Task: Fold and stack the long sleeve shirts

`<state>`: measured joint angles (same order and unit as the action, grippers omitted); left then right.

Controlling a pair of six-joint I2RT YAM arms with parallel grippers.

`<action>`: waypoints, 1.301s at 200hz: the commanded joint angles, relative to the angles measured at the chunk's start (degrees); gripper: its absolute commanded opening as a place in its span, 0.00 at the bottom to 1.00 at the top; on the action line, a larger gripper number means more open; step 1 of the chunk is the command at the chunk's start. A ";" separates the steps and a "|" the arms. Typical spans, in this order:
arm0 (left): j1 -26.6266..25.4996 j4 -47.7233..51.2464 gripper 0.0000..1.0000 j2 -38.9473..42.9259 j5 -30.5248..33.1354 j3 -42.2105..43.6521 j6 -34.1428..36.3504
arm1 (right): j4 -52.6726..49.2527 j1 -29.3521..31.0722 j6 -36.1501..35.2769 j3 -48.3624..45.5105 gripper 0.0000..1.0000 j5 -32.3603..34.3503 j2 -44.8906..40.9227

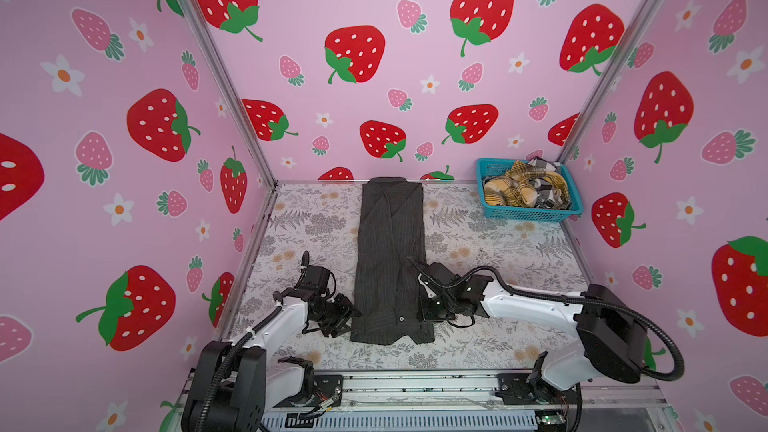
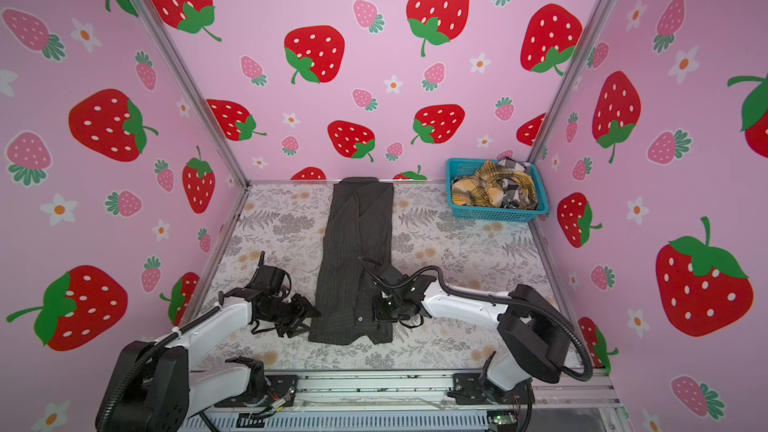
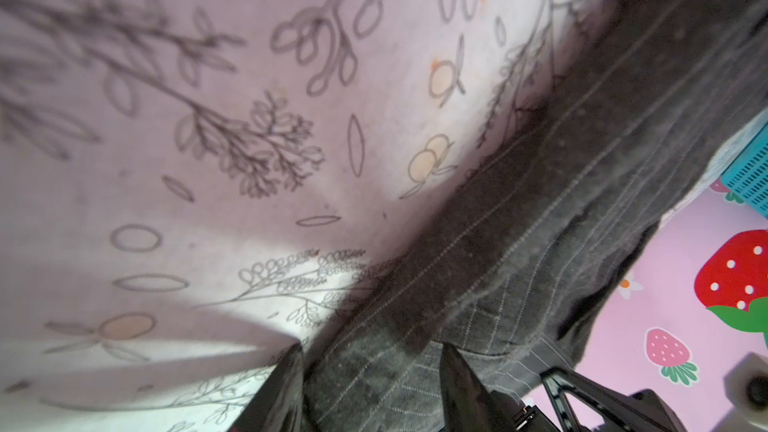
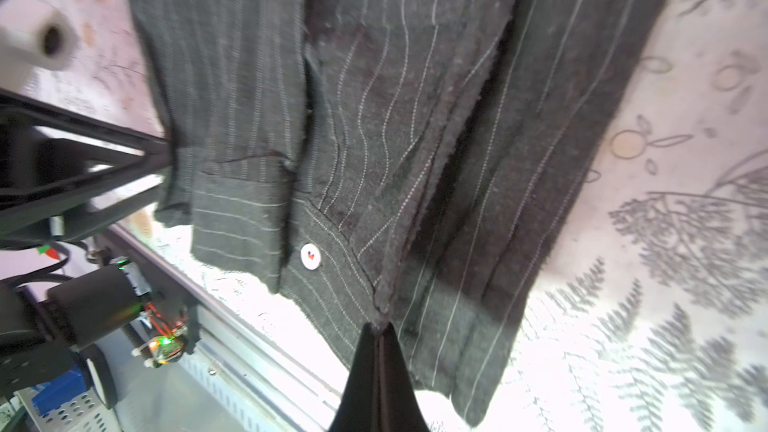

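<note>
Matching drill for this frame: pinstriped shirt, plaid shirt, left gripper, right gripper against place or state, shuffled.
1 charcoal pinstriped shirt
2 yellow plaid shirt
3 left gripper
4 right gripper

A shut on a fold of the pinstriped shirt
B crumpled in the turquoise basket
C laid as a long strip on the table
D open, jaws either side of the shirt's edge

Pairs: 1-C, 2-B, 3-D, 4-A
</note>
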<state>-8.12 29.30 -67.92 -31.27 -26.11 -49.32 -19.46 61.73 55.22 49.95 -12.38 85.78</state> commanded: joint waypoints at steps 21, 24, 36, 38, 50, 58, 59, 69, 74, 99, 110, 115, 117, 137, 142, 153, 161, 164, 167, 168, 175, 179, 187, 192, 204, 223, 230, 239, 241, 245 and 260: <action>0.09 0.22 0.54 -0.81 3.67 0.88 0.50 | -1.26 0.50 3.31 -4.56 0.00 1.45 -2.68; 0.04 0.23 0.54 -0.81 3.67 0.88 0.44 | -1.34 0.49 3.52 -4.88 0.00 1.61 -2.83; -0.01 0.22 0.54 -0.72 3.62 0.97 0.37 | -1.11 0.51 4.25 -6.00 0.00 2.18 -3.31; -0.04 0.23 0.54 -0.72 3.66 1.04 0.41 | -0.93 0.50 4.40 -6.25 0.00 2.18 -3.48; -0.05 0.22 0.54 -0.88 3.67 0.97 0.37 | 0.25 0.49 5.26 -7.97 0.00 1.91 -3.73; -0.18 0.13 0.54 -1.03 3.59 0.93 0.40 | 2.97 0.49 5.60 -9.04 0.00 0.92 -3.12; -0.21 0.09 0.55 -1.05 3.58 0.91 0.43 | 3.08 0.49 5.64 -9.15 0.00 0.81 -3.01; -0.48 -0.08 0.57 -1.07 3.30 0.82 0.54 | 4.36 0.49 5.03 -9.37 0.00 -1.09 -1.41; -0.59 0.03 0.58 -0.95 3.27 0.80 0.50 | 4.59 0.49 4.34 -8.92 0.03 -2.12 -0.19; -1.23 1.21 0.64 0.25 3.64 0.70 0.11 | -1.77 0.40 2.03 -4.90 0.49 0.43 0.14; -1.75 1.98 0.66 1.19 3.76 0.71 -0.15 | -3.62 0.00 1.56 -3.88 0.58 2.64 -2.50; -2.10 2.36 0.66 1.62 3.89 0.84 -0.37 | -4.15 -0.28 1.37 -3.67 0.60 3.08 -3.56; -2.21 2.50 0.66 1.77 3.90 0.87 -0.46 | -4.30 -0.47 1.29 -3.64 0.61 3.16 -3.96; -3.47 5.38 0.66 3.25 6.40 1.21 -1.65 | -5.26 -2.10 0.11 -4.47 0.65 2.95 -5.89; -3.77 6.19 0.65 3.65 7.39 1.27 -1.96 | -4.76 -2.65 0.06 -5.33 0.65 2.16 -5.92; -4.12 7.18 0.65 4.36 8.69 1.45 -2.59 | -1.46 -3.59 0.19 -7.82 0.65 -0.62 -5.42; -4.31 7.75 0.64 5.07 9.30 1.56 -2.97 | 0.93 -3.75 0.41 -9.37 0.65 -2.42 -4.80; -4.42 7.82 0.64 5.29 9.46 1.58 -3.11 | 2.17 -3.74 0.53 -9.75 0.64 -2.92 -4.47; -4.52 7.89 0.64 5.66 9.55 1.71 -3.16 | 2.89 -3.70 0.57 -10.01 0.65 -3.32 -4.08; -4.53 7.89 0.64 5.72 9.60 1.73 -3.20 | 3.13 -3.67 0.67 -10.12 0.65 -3.38 -3.97; -4.77 7.94 0.63 6.24 9.82 1.98 -3.35 | 4.81 -3.70 0.84 -10.68 0.65 -4.22 -3.12; -4.80 7.78 0.63 6.38 9.88 2.09 -3.42 | 5.44 -3.71 0.90 -11.02 0.65 -4.76 -2.62; -4.96 7.16 0.62 6.57 9.91 2.33 -3.50 | 7.07 -3.65 1.00 -11.51 0.65 -5.69 -1.79; -4.90 6.60 0.62 6.36 9.69 2.50 -3.52 | 8.03 -3.71 1.05 -11.84 0.66 -6.25 -1.34; -4.87 3.86 0.62 5.18 8.33 3.11 -3.67 | 10.26 -3.71 1.12 -12.40 0.66 -7.78 -0.40; -4.89 -3.55 0.63 1.45 3.80 4.50 -3.30 | 11.78 -3.72 1.08 -12.33 0.59 -8.77 1.36; -4.89 -5.17 0.63 -0.14 2.57 4.73 -2.86 | 11.94 -3.66 1.08 -12.16 0.53 -8.88 1.94; -5.02 -5.57 0.62 -1.72 1.73 4.65 -2.35 | 12.18 -3.69 1.16 -12.19 0.49 -8.89 2.59; -4.97 -5.52 0.62 -1.87 1.73 4.66 -2.29 | 12.28 -3.76 1.24 -12.24 0.48 -8.95 2.63; -4.98 -5.40 0.60 -2.13 1.57 4.64 -2.11 | 12.47 -3.80 1.29 -12.37 0.46 -8.96 2.64; -5.20 -4.73 0.53 -1.69 1.72 5.04 -2.38 | 12.97 -3.73 1.81 -12.75 0.38 -8.81 2.56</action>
<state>-12.78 24.43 -67.42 -32.56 -24.58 -52.25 -7.35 57.95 55.90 38.74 -20.88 87.26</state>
